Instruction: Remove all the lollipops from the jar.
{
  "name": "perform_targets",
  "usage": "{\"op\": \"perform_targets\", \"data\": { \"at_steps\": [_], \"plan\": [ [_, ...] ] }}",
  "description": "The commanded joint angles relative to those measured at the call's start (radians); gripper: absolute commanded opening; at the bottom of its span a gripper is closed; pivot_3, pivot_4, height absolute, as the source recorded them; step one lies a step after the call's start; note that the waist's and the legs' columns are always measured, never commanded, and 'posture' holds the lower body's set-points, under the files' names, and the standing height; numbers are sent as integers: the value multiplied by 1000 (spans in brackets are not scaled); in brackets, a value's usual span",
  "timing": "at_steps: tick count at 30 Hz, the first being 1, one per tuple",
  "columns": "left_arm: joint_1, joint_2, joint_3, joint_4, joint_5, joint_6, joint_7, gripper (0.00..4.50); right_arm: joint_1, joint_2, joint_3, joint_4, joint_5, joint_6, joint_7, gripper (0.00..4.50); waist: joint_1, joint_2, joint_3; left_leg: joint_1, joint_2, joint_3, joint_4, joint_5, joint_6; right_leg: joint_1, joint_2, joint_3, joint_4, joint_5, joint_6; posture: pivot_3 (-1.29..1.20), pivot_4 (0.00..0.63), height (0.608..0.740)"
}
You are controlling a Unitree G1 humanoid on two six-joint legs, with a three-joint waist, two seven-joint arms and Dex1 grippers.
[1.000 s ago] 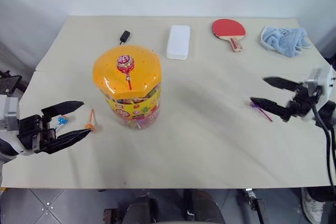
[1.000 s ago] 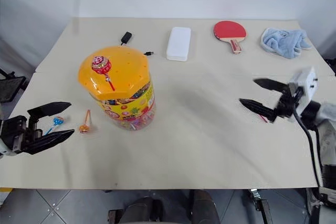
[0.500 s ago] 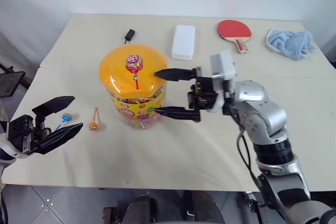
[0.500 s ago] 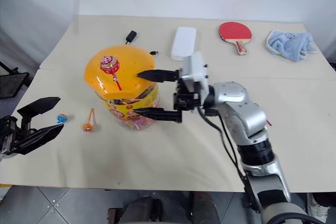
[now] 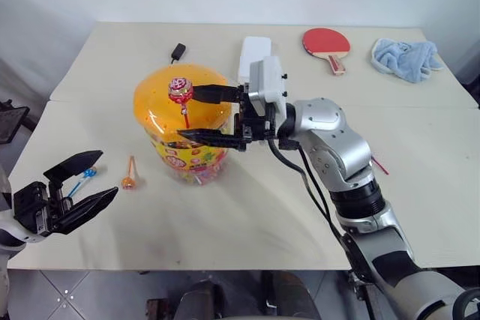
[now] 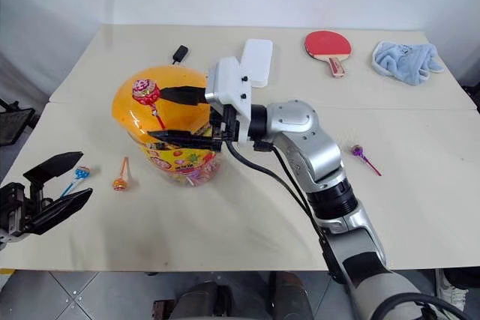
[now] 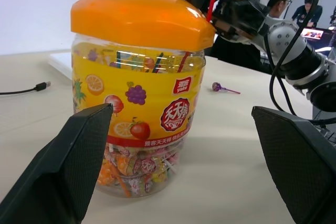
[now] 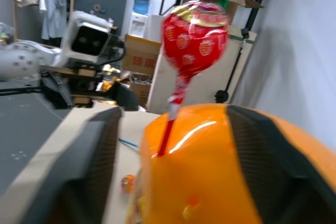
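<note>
A: Where is the jar?

B: The jar (image 5: 188, 129) stands upright on the table (image 5: 262, 207), left of centre. One red-pink lollipop (image 5: 179, 91) stands with its stick in a hole of the orange lid.

A: And the right gripper?

B: The right gripper (image 5: 186, 115) reaches in from the right over the lid. Its fingers stand apart, one on either side of the red-pink lollipop's stick, not pinching it.

A: The left one?

B: The left gripper (image 5: 81, 181) hovers at the table's left edge, fingers spread wide, holding nothing.

A: The other lollipops?

B: The orange lollipop (image 5: 129, 177) and the blue lollipop (image 5: 84, 175) lie on the table left of the jar, near the left gripper. The purple lollipop (image 6: 361, 157) lies well apart on the right side.

A: Anything else?

B: A white box (image 5: 251, 52), a small black plug (image 5: 178, 52), a red paddle (image 5: 325, 44) and a blue cloth (image 5: 406, 58) lie along the far edge.
</note>
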Motion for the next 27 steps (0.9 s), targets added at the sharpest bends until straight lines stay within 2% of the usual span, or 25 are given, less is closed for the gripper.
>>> {"op": "perform_targets", "data": {
  "at_steps": [1,6,10,14,17,19,23,25,27],
  "plan": [
    [15,0,35,2,3,-26,7,4500,-3,8,18,-22,3,23,4,1702,-1,0,0,0,0,0,0,0,0,0,0,0,0,0,0,0,150,740],
    [-4,10,28,-2,-12,-24,19,4500,-16,16,-34,-14,50,52,-2,27,-5,0,0,0,0,0,0,0,0,0,0,0,0,0,0,0,150,740],
    [-38,10,23,-26,-45,-8,35,4500,-32,16,-147,3,183,65,41,27,-1,0,0,-1,0,-1,0,0,0,0,-1,0,0,0,0,0,150,740],
    [-67,26,5,-58,-73,18,36,4500,-60,-74,-300,20,329,138,69,27,10,0,0,-1,-1,-2,0,0,0,0,-1,-1,0,0,0,0,150,740],
    [-83,54,-33,-86,-51,21,20,4500,-72,-249,-397,70,363,258,57,27,12,0,0,-1,-1,-2,-1,-1,1,0,-2,-1,-1,0,0,0,150,740],
    [-88,68,-62,-104,-36,21,15,4500,-49,-383,-402,119,302,281,80,27,13,0,0,-2,-1,-2,-1,-1,1,0,-2,-1,-2,0,0,0,150,740],
    [-130,77,-158,-134,9,6,12,4500,159,-698,-324,183,60,257,110,27,19,0,0,-2,-1,-2,-2,-1,2,1,-2,-2,-5,0,0,0,150,740],
    [-148,77,-200,-136,33,-2,4,4500,293,-812,-286,172,-54,264,68,27,18,0,0,-2,-2,-1,-3,-1,2,1,-2,-2,-6,0,0,0,150,740],
    [-150,81,-227,-133,55,-10,-14,4500,432,-881,-300,128,-93,273,60,27,15,2,1,-3,-1,1,-3,-1,2,1,-2,-1,-7,0,0,0,150,740]
  ]
}}
